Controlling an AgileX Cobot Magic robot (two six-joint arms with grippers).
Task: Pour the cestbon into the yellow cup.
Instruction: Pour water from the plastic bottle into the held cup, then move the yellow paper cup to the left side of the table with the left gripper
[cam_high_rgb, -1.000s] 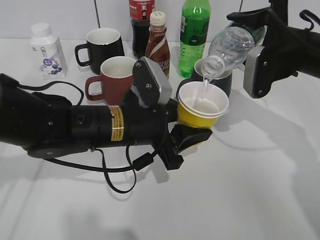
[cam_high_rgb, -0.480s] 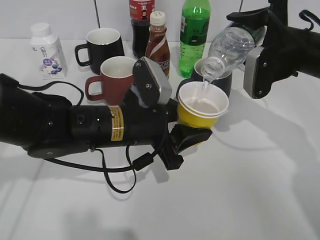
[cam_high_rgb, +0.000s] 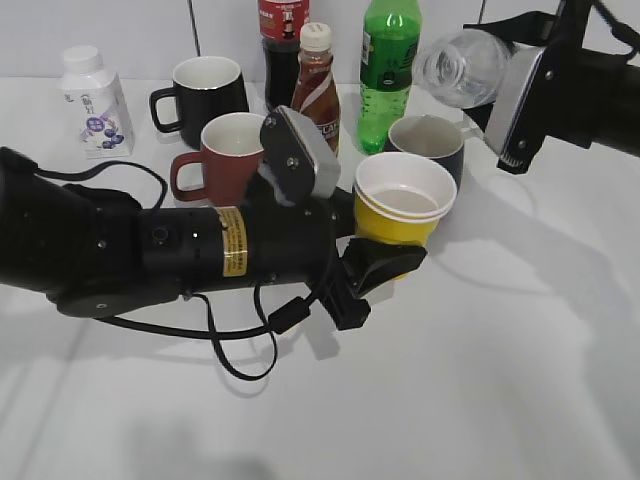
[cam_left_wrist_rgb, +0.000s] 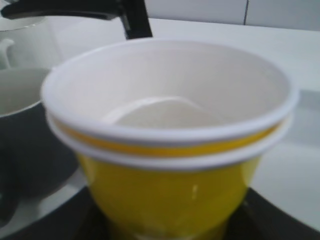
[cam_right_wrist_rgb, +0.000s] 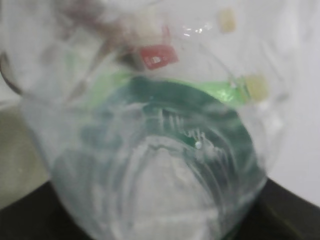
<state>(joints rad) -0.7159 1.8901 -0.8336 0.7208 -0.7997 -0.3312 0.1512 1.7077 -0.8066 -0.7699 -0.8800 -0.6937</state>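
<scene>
The yellow cup (cam_high_rgb: 400, 205) has a white rim and holds a little water. My left gripper (cam_high_rgb: 385, 262) is shut on its lower wall and holds it in front of the mugs. The cup fills the left wrist view (cam_left_wrist_rgb: 170, 190). The cestbon (cam_high_rgb: 462, 66) is a clear capless bottle, lying about level with its mouth to the left, up and to the right of the cup. My right gripper (cam_high_rgb: 505, 80) is shut on it. The bottle fills the right wrist view (cam_right_wrist_rgb: 155, 165), where its green label shows.
Behind the cup stand a dark blue mug (cam_high_rgb: 428, 143), a red mug (cam_high_rgb: 222, 155), a black mug (cam_high_rgb: 205, 92), a brown bottle (cam_high_rgb: 316, 85), a tall green soda bottle (cam_high_rgb: 388, 65), a dark bottle (cam_high_rgb: 282, 50) and a white bottle (cam_high_rgb: 94, 102) at far left.
The right gripper has tipped the cestbon back to level; the stream of water into the cup has stopped. The left arm and the cup have barely moved.
</scene>
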